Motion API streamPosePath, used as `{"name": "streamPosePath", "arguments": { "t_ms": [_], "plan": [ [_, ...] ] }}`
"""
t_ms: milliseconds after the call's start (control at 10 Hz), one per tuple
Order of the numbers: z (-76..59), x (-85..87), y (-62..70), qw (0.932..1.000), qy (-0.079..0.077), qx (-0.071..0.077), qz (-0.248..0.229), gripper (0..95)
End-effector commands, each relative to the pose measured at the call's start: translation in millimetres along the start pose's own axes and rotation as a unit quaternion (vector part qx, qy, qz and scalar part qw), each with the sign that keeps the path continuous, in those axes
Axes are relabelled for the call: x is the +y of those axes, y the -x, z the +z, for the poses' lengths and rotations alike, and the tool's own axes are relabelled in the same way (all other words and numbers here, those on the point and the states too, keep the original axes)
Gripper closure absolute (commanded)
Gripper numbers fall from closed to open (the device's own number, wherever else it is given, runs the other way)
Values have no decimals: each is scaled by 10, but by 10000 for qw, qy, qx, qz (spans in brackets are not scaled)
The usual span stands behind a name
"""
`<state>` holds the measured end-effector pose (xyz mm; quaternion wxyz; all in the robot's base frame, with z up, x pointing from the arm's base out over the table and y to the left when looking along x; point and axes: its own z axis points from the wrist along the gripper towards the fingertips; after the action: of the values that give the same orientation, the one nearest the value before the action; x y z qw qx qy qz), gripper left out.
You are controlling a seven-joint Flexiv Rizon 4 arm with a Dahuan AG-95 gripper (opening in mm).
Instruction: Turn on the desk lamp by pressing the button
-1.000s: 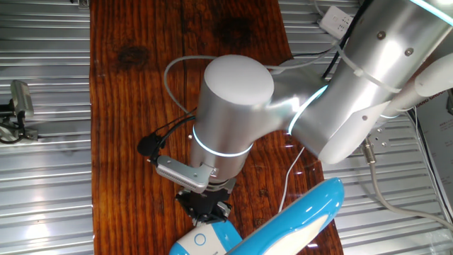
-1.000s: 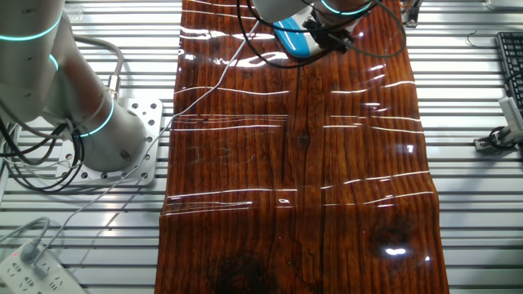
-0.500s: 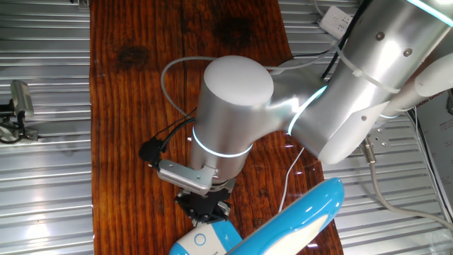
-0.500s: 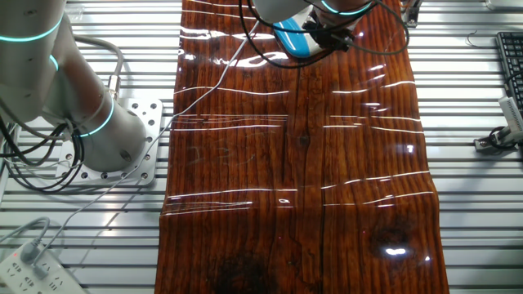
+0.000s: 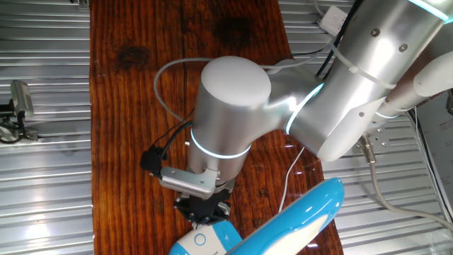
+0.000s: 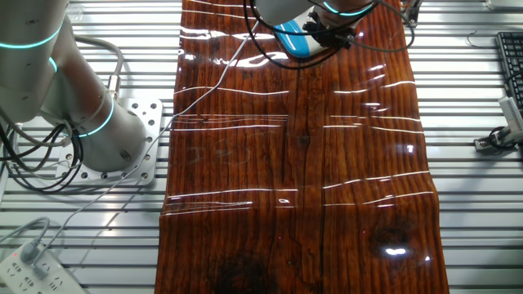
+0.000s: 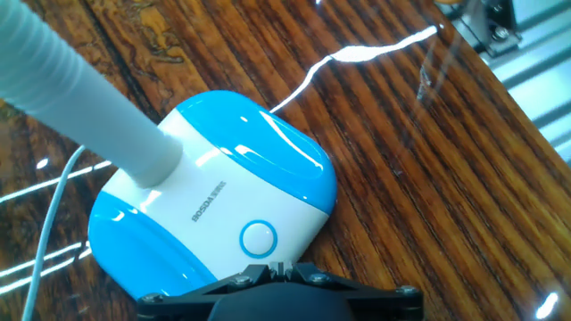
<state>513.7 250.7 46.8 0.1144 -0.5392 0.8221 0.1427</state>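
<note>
I see my gripper (image 7: 278, 267) just over the desk lamp (image 7: 214, 196) base, by its round button (image 7: 258, 238); fingers closed.

At the tabletop's (image 6: 298, 163) far edge, the tool (image 6: 328, 34) hangs over the lamp's (image 6: 292, 41) blue base.

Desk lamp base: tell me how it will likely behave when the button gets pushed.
The desk lamp will probably stay put: its base is broad and sits flat on the wood table. The glossy shell may let the pincer skid off the button. The long arm might wobble.
</note>
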Motion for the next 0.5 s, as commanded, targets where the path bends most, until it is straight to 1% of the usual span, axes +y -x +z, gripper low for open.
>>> {"name": "streamPosePath", "arguments": {
  "t_ms": [100,500],
  "plan": [
    [33,0,34,10000,10,22,-93,950],
    [68,15,83,9995,18,33,-304,950]
  ]
}}
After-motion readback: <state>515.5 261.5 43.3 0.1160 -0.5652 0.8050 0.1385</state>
